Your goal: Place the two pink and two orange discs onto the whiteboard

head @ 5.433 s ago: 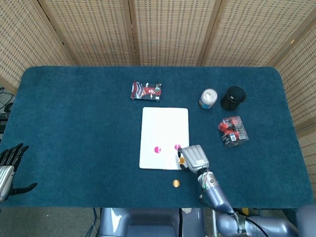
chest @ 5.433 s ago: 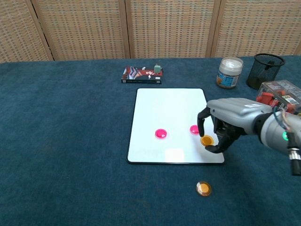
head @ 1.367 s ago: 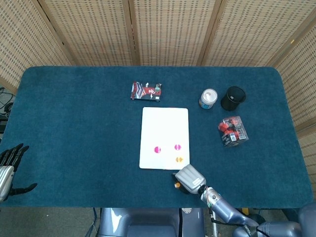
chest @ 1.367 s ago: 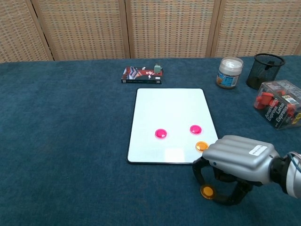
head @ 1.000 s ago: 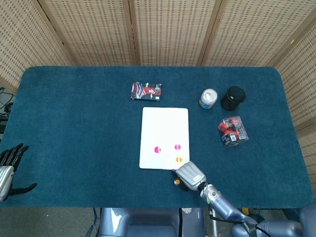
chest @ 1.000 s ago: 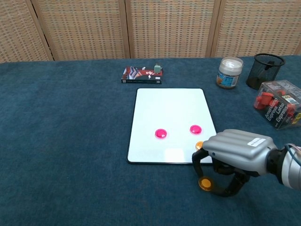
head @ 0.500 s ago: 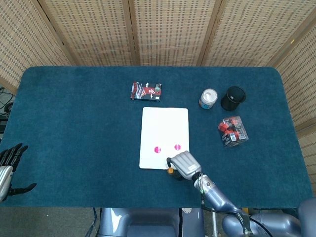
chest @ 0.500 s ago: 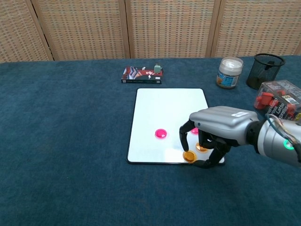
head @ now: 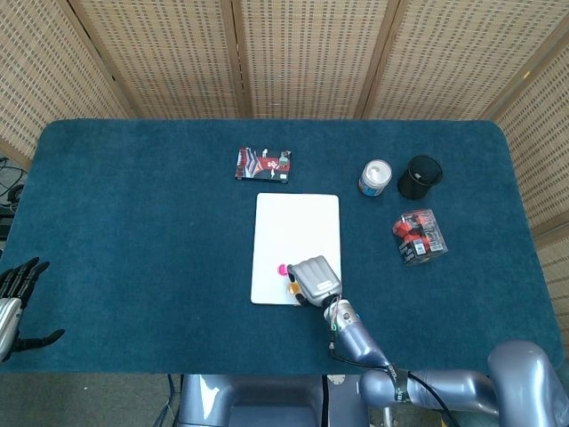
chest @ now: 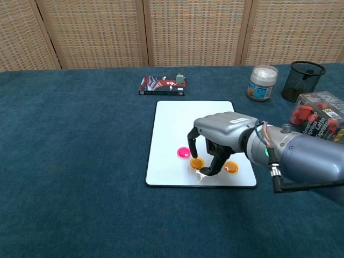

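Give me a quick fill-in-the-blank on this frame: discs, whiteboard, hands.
The right hand pinches an ____ disc over the whiteboard.
A second orange disc lies on the whiteboard, to the ____ of the hand in the chest view.
The pink disc in plain view lies ____ the whiteboard.
The left hand waits at the table's edge, holding ____.

Missing words: orange; right; on; nothing
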You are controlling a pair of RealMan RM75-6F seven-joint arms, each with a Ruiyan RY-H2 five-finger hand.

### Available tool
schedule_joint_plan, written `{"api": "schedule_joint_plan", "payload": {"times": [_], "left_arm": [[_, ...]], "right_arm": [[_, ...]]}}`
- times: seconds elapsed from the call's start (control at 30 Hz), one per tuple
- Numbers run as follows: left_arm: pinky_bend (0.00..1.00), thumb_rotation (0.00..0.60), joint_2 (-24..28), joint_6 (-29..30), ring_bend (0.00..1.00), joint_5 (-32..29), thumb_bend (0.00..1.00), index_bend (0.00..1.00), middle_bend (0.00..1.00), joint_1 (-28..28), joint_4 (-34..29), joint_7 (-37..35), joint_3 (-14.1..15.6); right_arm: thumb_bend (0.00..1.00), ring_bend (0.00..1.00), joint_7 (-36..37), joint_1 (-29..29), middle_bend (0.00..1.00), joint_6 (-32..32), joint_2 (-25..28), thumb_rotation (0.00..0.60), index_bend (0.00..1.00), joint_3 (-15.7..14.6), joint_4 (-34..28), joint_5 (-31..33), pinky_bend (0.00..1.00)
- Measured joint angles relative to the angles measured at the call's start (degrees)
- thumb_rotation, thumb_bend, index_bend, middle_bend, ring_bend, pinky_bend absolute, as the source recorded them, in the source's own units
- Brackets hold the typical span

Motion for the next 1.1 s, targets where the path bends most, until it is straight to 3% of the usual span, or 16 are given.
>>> {"api": "schedule_joint_plan", "payload": {"times": [1.1], "left_arm": [[0.0, 0.6, 0.0, 0.1, 0.0, 0.1, 0.0, 0.0, 0.0, 0.0, 0.0, -0.2, 0.1]], "right_arm": [[0.37, 1.0, -2.7, 2.4, 0.99, 2.7, -3.3, 0.6, 0.5, -2.8, 2.6, 1.7, 1.0]]}}
